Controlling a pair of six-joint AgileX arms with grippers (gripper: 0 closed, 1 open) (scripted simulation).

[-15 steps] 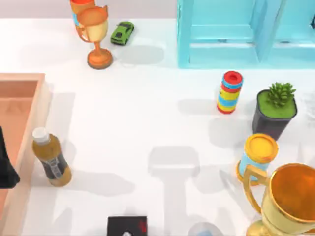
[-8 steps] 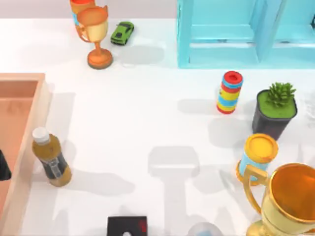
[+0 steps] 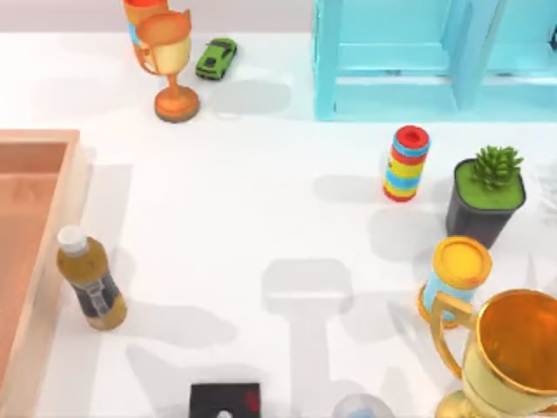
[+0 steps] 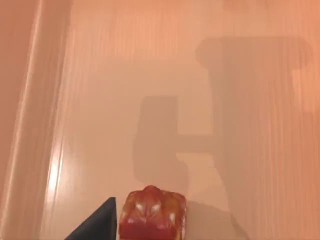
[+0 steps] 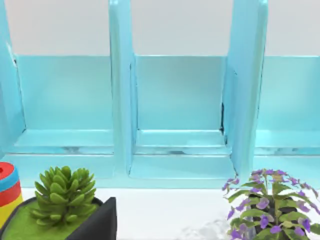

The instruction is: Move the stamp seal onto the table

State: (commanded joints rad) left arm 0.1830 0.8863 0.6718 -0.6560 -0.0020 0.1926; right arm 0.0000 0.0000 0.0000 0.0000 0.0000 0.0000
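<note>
- Two AgileX arms are working at the white desk (image 3: 261,200), and both are mine.
- The stamp seal (image 4: 152,216) is showing in my left wrist view over the wooden floor of the tan tray (image 4: 150,75), not over the desk.
- A dark part of my left end effector (image 4: 97,226) is sitting just beside the seal. I cannot tell whether it is clamped on the block or apart.
- The seal is casting a shadow on the tray boards.
- My right end effector (image 5: 97,222) is facing the light-blue shelf unit (image 5: 180,100), near a succulent in a black pot (image 5: 62,192) and a purple-flowered plant (image 5: 267,207). I cannot tell its state either.
- From above, the amber bottle (image 3: 90,279) is standing just beside the tray's wall (image 3: 52,235), and the orange trophy cup (image 3: 170,65) is standing by a green toy car (image 3: 216,58).
</note>
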